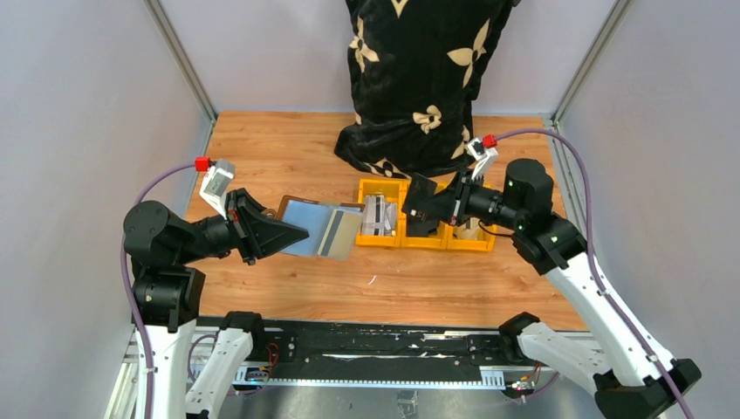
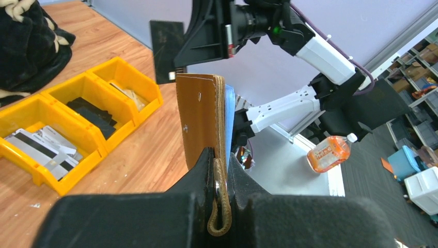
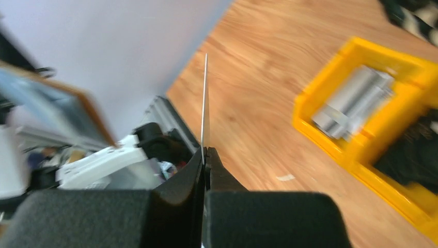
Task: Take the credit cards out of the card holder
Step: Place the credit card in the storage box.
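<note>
The small square brown leather-like card holder (image 1: 305, 229) is gripped at one edge by the left tool (image 1: 292, 234). The tool's fingers (image 2: 199, 170) are clenched on the leather and on its looped strap. In the top view the holder is spread open with its shiny blue-grey inner side up. A tan card with a dark stripe (image 1: 336, 232) is seen on the holder's right half. The right tool (image 1: 417, 206) is clenched on a thin dark rectangular card (image 1: 425, 188), pinched at one end and seen edge-on as a fine line in the right wrist view. This held card is kept apart from the card holder, to its right, over a row of three yellow plastic bins (image 1: 381, 243). Grey striped cards (image 1: 378, 214) are stacked in the leftmost bin, whose left wall is just beside the holder's right edge. Bare wood of the counter (image 1: 288, 157) is seen behind the holder and in front of the bins. A black fabric bundle with beige flowers (image 1: 410, 78) is set at the far edge, just behind the bins, and the counter is closed in by grey walls on both sides.
</note>
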Tool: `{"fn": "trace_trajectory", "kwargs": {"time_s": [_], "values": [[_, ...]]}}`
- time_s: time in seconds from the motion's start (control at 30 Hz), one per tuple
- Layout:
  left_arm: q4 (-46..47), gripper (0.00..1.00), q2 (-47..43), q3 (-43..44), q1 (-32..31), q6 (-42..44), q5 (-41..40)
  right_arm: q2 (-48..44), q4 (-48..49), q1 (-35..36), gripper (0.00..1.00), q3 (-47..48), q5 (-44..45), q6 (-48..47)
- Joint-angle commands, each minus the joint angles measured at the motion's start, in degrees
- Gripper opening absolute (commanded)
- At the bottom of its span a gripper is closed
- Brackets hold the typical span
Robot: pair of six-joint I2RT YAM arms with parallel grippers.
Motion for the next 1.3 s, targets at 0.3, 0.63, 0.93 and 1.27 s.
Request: {"fn": "trace_trajectory", "kwargs": {"time_s": [0.3,0.63,0.93,1.27], "values": [[-0.83,0.00,-1.01,0.62,-0.36,1.99,0.32,21.36,-13.05,-4.60,0.00,-1.39,17.40,-11.27],[-1.03,0.00,-2.34,0.67,-0.36,3.23,-0.76,41.33,-13.97,-4.55,0.00,6.92,17.92,-13.07],[0.55,0.00,-2.33,2.18,-0.36,3.46,1.02,47.76,-11.47,-4.22,0.00,9.66,20.40,-12.29],[6.54,0.00,-3.57,3.38,-0.31,1.33,2.54,38.35,-10.73,-2.34,0.52,8.88,30.14,-10.63]]}}
